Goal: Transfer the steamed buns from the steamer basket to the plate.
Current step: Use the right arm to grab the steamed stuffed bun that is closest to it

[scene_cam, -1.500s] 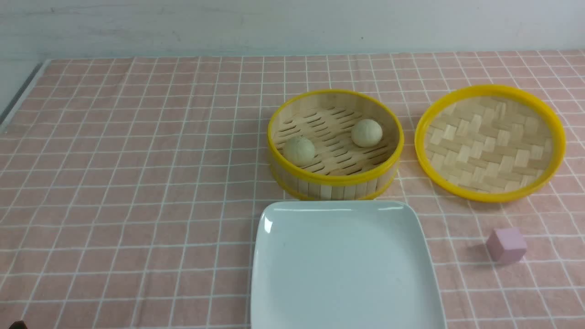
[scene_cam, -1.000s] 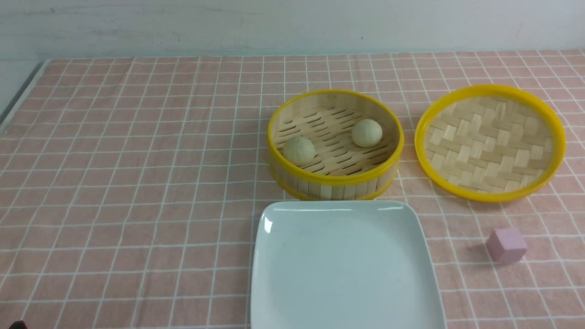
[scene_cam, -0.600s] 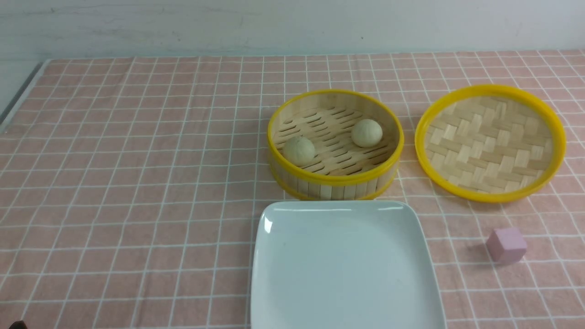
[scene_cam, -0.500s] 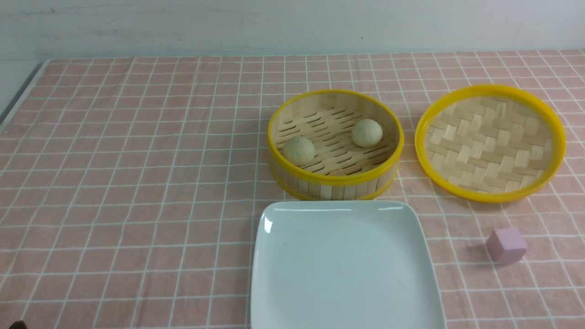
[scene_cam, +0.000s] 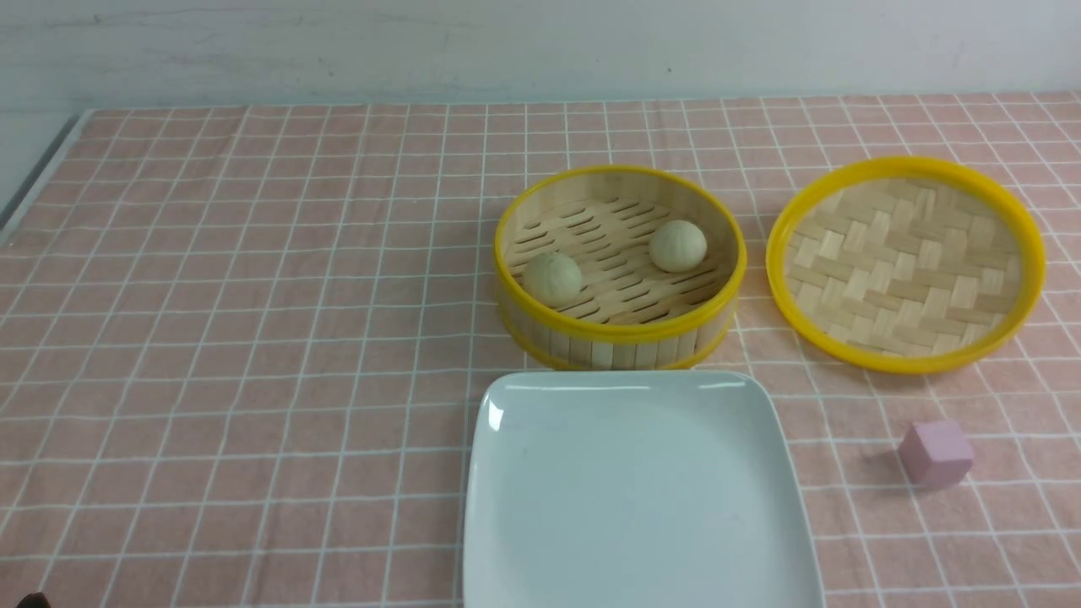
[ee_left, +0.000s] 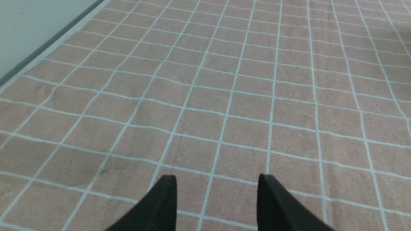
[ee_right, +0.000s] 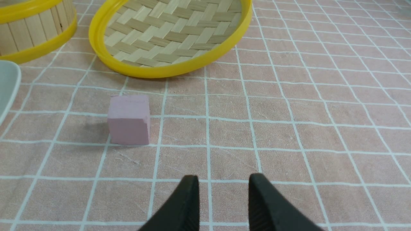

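Two cream steamed buns lie in the bamboo steamer basket [scene_cam: 621, 338]: one bun [scene_cam: 553, 278] at its left, the other bun [scene_cam: 677, 246] at its right. The white plate [scene_cam: 633, 490] lies empty just in front of the basket. Neither gripper shows in the front view. In the left wrist view my left gripper [ee_left: 216, 179] is open and empty over bare cloth. In the right wrist view my right gripper [ee_right: 223, 178] is open and empty over the cloth; the basket's wall [ee_right: 29, 29] and the plate's edge [ee_right: 8, 86] show at one side.
A shallow yellow-rimmed woven lid [scene_cam: 905, 262] lies right of the basket, and also shows in the right wrist view [ee_right: 170, 35]. A small pink cube [scene_cam: 936, 453] sits right of the plate, near my right gripper [ee_right: 129, 119]. The table's left edge [scene_cam: 34, 181] borders the checked cloth.
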`<state>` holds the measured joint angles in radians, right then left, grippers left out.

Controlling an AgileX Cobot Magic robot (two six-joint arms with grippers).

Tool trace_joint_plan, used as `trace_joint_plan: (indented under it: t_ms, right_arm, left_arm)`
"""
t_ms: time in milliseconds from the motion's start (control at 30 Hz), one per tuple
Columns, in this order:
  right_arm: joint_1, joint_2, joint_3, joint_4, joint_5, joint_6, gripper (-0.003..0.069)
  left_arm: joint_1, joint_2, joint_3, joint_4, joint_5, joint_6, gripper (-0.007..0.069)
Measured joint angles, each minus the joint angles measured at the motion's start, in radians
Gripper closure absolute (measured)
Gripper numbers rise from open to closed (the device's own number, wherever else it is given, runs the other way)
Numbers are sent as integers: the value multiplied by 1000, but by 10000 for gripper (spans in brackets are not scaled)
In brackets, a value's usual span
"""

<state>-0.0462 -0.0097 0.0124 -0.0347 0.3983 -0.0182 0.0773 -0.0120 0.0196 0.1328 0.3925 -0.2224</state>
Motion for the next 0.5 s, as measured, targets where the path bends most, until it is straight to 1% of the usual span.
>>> trace_joint_plan:
  t_ms: [133,200,300,433,500]
  right_arm:
    - [0,0,0,-1,-6,5,416]
    - [0,0,-8,6,6,33,416]
    - [0,0,-74,13,41,84,416]
    - [0,0,-157,15,41,97,416]
    - [0,0,-246,21,41,98,416]
  left_arm:
    - [0,0,0,0,0,0,260]
    - [0,0,0,0,0,0,260]
    - [0,0,0,0,0,0,260]
    - [0,0,0,0,0,0,260]
    - [0,0,0,0,0,0,260]
